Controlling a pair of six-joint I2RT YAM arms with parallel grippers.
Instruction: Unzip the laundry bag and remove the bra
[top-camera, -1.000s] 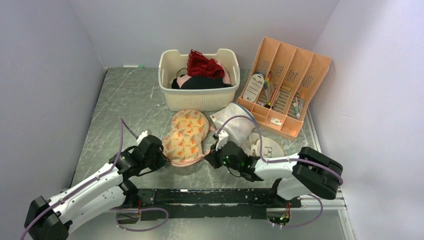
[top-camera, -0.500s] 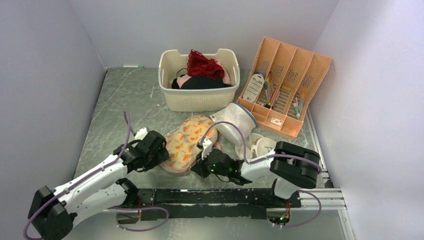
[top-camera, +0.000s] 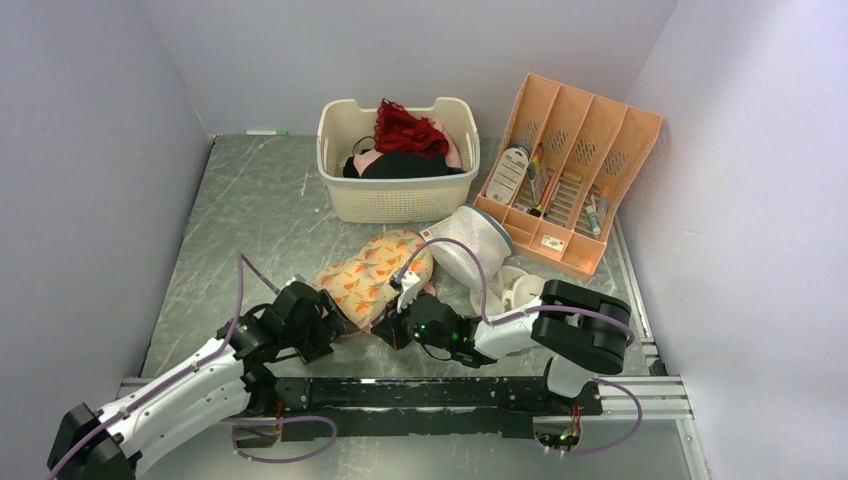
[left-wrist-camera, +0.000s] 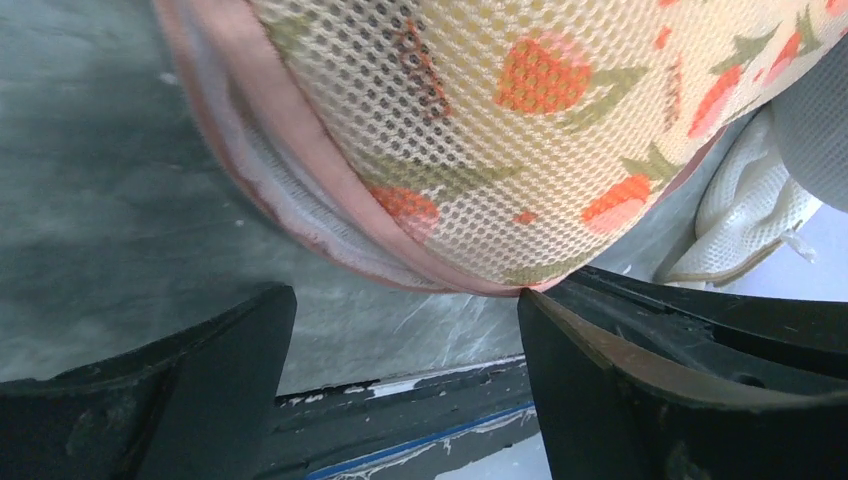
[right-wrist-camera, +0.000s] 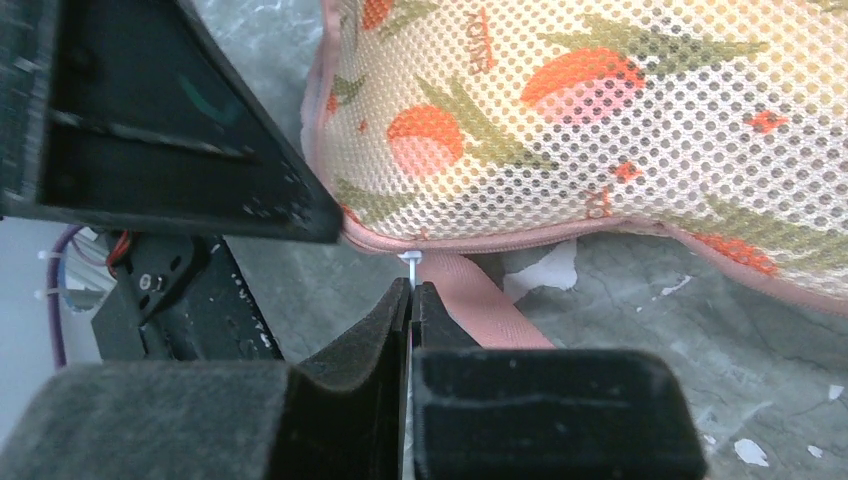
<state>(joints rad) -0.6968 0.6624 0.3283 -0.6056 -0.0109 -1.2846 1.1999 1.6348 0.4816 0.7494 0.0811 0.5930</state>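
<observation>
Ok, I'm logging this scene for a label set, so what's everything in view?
laundry bag: one, cream with orange flowers, table centre
zip tab: one, white, bag's near edge
basket: one, cream, at the back
garment: one, red, in basket
mesh bag: one, white, right of laundry bag
round bags: white, count unclear, by mesh bag
organiser: one, peach, back right
table: one, grey
left hand: black, open, at bag's edge
right hand: black, shut on zip tab

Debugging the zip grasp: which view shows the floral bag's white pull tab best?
Right wrist: the right gripper is shut on the white tab at the laundry bag's pink zip edge. Top external shows most of the bag, tab hidden by the arm. Left wrist shows only mesh and edging.
</observation>
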